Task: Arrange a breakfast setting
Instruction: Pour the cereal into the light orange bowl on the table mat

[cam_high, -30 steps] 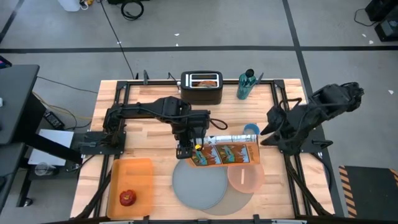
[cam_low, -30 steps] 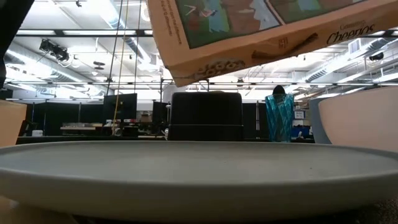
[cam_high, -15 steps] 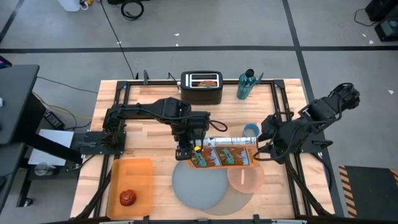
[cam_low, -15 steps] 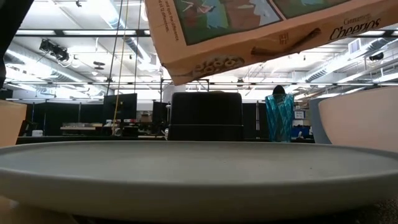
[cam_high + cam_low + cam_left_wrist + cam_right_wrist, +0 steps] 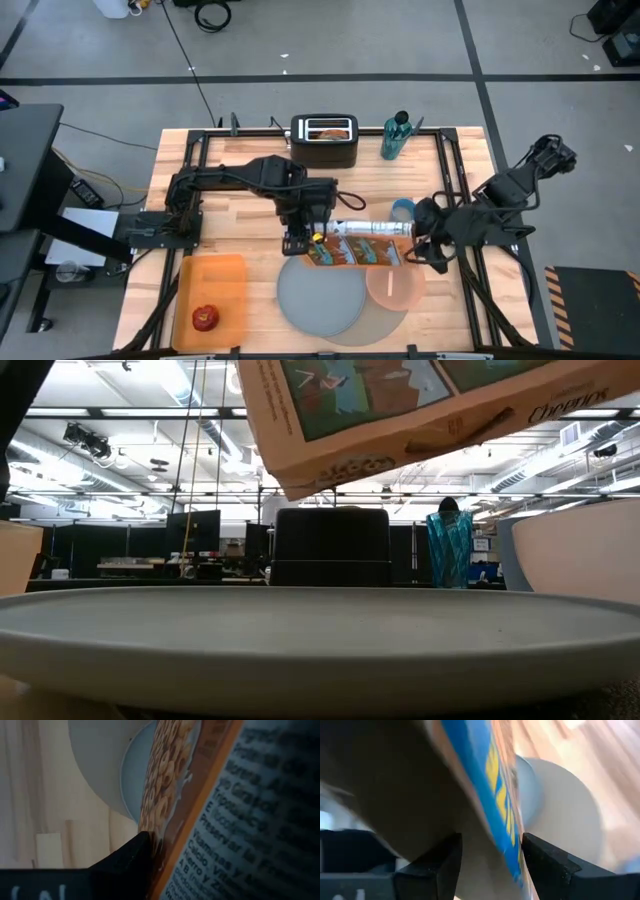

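A cereal box point(image 5: 360, 250) hangs lengthwise above the far rim of the grey-blue plate point(image 5: 320, 298) and the pink bowl point(image 5: 393, 287), which sit on the round grey mat point(image 5: 385, 318). My left gripper point(image 5: 308, 240) grips the box's left end. My right gripper point(image 5: 428, 250) is open at the box's right end, a finger point(image 5: 445, 857) on either side of that end point(image 5: 490, 805). The small blue cup point(image 5: 402, 209) stands just beyond the box. The red apple point(image 5: 205, 318) lies on an orange tray point(image 5: 215, 280). Spoon out of view. My left gripper holds the cereal box by its left end, coming steeply from above. One finger point(image 5: 132, 855) lies against the printed face with the cereal picture point(image 5: 162, 815); the box hides the other finger. The box hangs lifted clear of plate and bowl, stretching toward the table's right.
A black toaster point(image 5: 325, 140) with something tan in its slots and a teal bottle point(image 5: 395, 135) stand at the table's far edge. In the low view the plate point(image 5: 320, 630) fills the foreground, with the bowl point(image 5: 580, 550) at the right.
My right gripper has come down and toward the table's near side, from beside the blue cup to the cereal box's right end, its fingers now around that end. The left gripper and the box have kept their place.
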Available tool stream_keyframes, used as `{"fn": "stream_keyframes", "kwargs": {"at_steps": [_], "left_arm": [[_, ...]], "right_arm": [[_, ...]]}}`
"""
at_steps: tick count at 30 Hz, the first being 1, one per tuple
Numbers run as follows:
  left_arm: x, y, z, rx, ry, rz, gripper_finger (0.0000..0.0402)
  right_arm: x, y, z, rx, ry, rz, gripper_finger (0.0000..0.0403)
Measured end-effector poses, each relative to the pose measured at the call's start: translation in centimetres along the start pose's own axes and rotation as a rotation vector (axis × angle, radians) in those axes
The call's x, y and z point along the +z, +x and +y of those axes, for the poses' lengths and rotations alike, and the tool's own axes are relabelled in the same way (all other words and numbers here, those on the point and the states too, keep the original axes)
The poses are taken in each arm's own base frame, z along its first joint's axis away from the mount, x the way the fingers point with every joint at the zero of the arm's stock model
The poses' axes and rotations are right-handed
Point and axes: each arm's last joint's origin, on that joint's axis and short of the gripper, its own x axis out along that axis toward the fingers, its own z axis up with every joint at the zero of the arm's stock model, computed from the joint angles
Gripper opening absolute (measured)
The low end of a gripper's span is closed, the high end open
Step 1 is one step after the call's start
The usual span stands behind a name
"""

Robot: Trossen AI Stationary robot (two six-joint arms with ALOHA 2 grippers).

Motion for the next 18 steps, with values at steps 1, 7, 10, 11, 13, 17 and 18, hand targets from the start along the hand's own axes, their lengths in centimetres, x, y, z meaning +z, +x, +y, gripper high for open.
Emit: {"fn": "stream_keyframes", "kwargs": {"at_steps": [1, 7, 10, 11, 13, 17, 18], "left_arm": [[0.0, 0.0, 0.0, 0.001, 0.006, -0.001, 0.0173], [0.1, 0.0, 0.1, 0.028, 0.043, -0.013, 0.0173], [0.5, -0.1, 0.2, 0.036, 0.061, -0.056, 0.0173], [0.6, -0.1, 0.3, 0.037, 0.064, -0.064, 0.0173], [0.7, -0.1, 0.5, 0.037, 0.073, -0.073, 0.0173], [0.9, -0.2, 0.8, 0.083, 0.142, -0.086, 0.0173], [0.8, -0.2, 0.9, 0.099, 0.170, -0.084, 0.0173]], "right_arm": [[0.0, -0.1, 0.2, 0.030, 0.004, -0.021, 0.0215], [-0.8, -0.1, -0.3, 0.090, 0.061, -0.057, 0.0215], [-1.7, 0.7, -1.2, -0.012, 0.089, -0.033, 0.0215], [-1.8, 0.9, -1.1, 0.006, 0.084, -0.021, 0.0215], [-1.8, 1.0, -1.0, 0.033, 0.069, -0.014, 0.0215], [-2.0, 0.9, -1.5, -0.025, 0.094, -0.023, 0.0212], [-1.8, 0.8, -1.2, 0.023, 0.082, -0.024, 0.0211]]}}
